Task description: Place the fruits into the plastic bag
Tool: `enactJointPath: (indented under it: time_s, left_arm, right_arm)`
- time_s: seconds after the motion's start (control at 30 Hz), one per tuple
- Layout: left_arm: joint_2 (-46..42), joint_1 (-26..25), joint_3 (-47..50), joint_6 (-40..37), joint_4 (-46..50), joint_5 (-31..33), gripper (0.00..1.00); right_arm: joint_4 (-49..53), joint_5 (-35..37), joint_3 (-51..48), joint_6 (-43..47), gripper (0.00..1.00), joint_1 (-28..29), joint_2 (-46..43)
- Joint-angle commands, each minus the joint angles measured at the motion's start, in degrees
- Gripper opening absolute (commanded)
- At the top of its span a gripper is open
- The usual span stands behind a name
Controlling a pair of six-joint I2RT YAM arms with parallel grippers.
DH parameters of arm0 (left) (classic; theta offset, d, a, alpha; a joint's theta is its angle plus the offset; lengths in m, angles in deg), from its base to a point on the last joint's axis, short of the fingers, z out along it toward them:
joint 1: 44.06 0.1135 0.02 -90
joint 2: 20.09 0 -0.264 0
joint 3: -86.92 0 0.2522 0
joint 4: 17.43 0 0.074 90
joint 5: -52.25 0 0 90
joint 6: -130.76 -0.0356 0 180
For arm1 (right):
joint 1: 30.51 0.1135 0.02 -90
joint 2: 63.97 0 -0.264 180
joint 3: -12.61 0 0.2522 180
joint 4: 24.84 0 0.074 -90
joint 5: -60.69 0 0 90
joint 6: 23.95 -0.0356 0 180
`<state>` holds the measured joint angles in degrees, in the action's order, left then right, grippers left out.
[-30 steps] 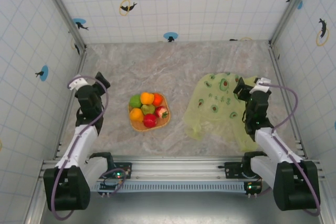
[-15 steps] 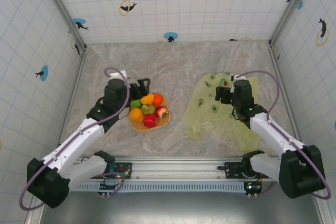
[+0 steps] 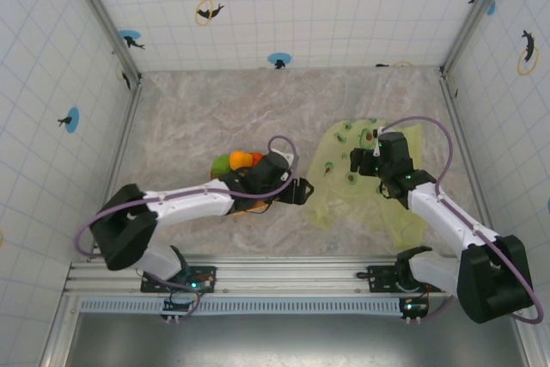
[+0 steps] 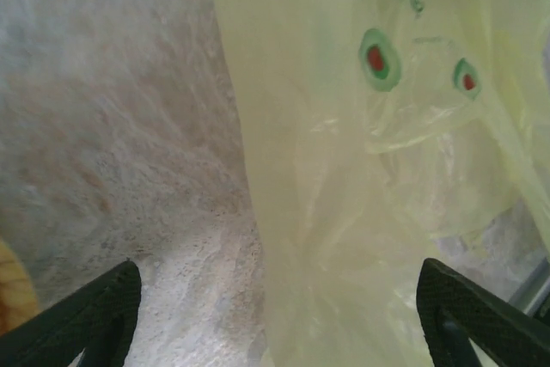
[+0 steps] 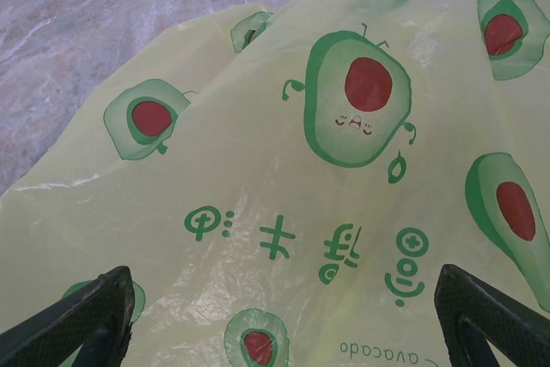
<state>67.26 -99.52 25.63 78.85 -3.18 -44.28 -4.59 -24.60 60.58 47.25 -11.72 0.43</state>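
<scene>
The plastic bag lies crumpled on the right of the table, yellow-green with avocado prints. The fruits sit left of it; a green one and an orange one show, and my left arm hides most of the others. My left gripper reaches across them to the bag's left edge. It is open, and its fingers straddle the bag edge with nothing held. My right gripper hovers open over the bag's upper part, its fingertips wide apart above the printed plastic.
A sliver of the orange plate shows at the left in the left wrist view. Bare marble tabletop stretches behind the fruits and the bag. Tiled walls enclose the table on three sides, and a metal rail runs along the near edge.
My left arm swung from the table's left side over the fruits to the bag's left edge. My right gripper stayed over the bag and edged slightly left.
</scene>
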Motion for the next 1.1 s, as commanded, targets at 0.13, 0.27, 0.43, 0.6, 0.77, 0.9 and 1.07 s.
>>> enactJointPath:
  time_s: [0.13, 0.27, 0.43, 0.6, 0.77, 0.9, 1.07]
  left_arm:
    - [4.9, 1.2, -7.5, -2.7, -3.7, -7.7, 0.27]
    - [2.1, 7.4, -7.3, -3.1, -3.6, -13.8, 0.03]
    - [4.5, 13.0, -14.1, -7.0, -0.3, -19.8, 0.00]
    - [6.5, 17.6, -17.0, -8.1, 0.4, -25.0, 0.00]
    - [7.5, 19.0, -19.1, -9.9, 2.4, -27.9, 0.00]
    - [7.7, 19.3, -20.1, -10.6, 3.2, -28.9, 0.00]
    - [8.1, 19.4, -20.2, -10.6, 3.5, -29.7, 0.00]
  right_arm:
    - [2.0, 1.5, 0.9, 3.8, 0.93, 0.3, -1.9]
    - [0.0, -4.6, 0.3, 9.1, 0.93, 1.0, -4.4]
    - [-4.2, -6.2, -1.8, 16.3, 0.93, 2.4, -8.0]
    - [-6.6, -5.1, -4.7, 20.1, 0.91, 3.5, -9.8]
    - [-8.2, -3.0, -6.8, 23.7, 0.89, 8.0, -7.9]
    - [-10.0, -0.9, -8.4, 27.5, 0.87, 12.4, -4.9]
    - [-13.7, 1.2, -9.9, 28.4, 0.83, 13.9, -1.0]
